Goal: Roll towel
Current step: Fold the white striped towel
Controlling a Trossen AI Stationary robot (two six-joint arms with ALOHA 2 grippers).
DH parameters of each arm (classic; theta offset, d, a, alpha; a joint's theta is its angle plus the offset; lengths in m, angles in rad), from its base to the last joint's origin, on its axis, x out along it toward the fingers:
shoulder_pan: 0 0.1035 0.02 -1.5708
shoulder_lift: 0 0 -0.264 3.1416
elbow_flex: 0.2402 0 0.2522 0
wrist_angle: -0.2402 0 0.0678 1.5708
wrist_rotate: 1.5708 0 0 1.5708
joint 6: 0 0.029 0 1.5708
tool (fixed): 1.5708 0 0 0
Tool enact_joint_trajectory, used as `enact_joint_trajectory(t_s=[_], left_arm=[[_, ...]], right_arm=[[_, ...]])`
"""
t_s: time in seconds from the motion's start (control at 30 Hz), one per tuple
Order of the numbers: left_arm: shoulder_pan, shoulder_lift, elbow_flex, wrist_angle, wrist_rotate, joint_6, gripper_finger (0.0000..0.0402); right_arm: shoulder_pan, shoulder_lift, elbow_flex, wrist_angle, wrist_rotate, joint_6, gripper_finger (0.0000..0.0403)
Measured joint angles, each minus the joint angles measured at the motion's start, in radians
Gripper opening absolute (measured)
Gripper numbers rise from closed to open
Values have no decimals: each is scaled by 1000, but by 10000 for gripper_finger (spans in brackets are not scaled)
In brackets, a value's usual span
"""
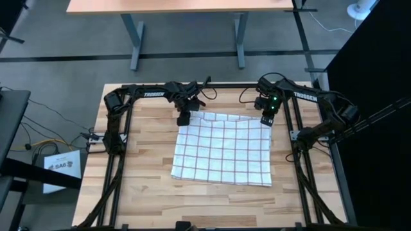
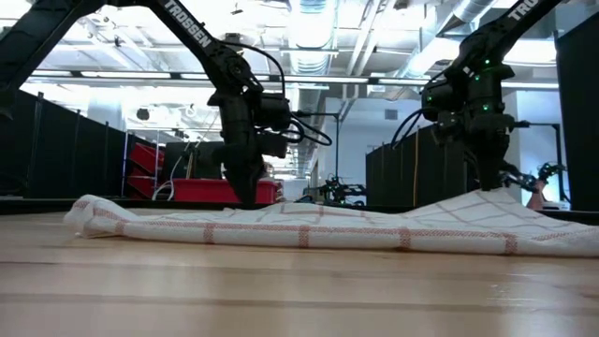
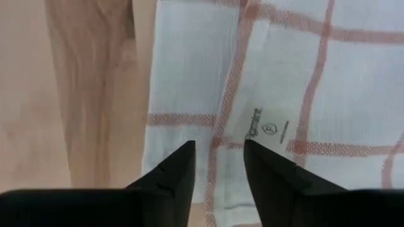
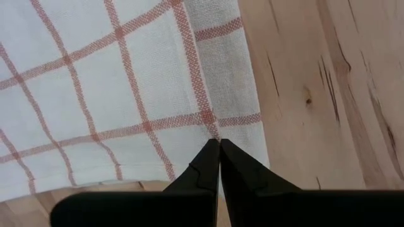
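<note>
The towel (image 1: 223, 149) lies spread flat around the middle of the desk (image 1: 148, 192), its far edge reaching toward the desk's back edge, and both arms are down at that far edge; the left tool (image 1: 183, 119) sits at the towel's far-left corner, the right tool (image 1: 267, 120) at the far-right corner, a placement that reads as setting up to lift the back edge and start the roll toward the near side; in the left wrist view the left tool's fingers (image 3: 170, 180) stand apart, released, straddling a red grid line and a small printed label just inside the towel's side hem, nothing gripped yet; the right wrist view tells a different story, the right tool (image 4: 219, 165) clenched, its tips pinched together right over the cloth near the corner hem, apparently grasping the towel; the low view shows the fabric rising in a gentle tent toward the right tool, which supports that; the high view shows this lift too, at the far-right corner.
</note>
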Motion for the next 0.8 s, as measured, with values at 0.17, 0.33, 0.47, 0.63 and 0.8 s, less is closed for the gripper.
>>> enact_joint_trajectory(t_s=[0.17,0.33,0.47,0.63,0.8], left_arm=[[-2,18,4,-18,1,27,133],[-4,16,3,-24,-13,29,100],[-3,16,16,-49,-13,25,41],[-3,16,27,-83,-19,16,6],[-3,13,28,-133,-34,2,11]], right_arm=[[0,0,0,2,0,0,0],[0,0,0,3,3,-1,0],[0,0,0,5,2,-3,0],[0,0,0,3,2,-2,0],[0,0,0,-12,0,1,0]])
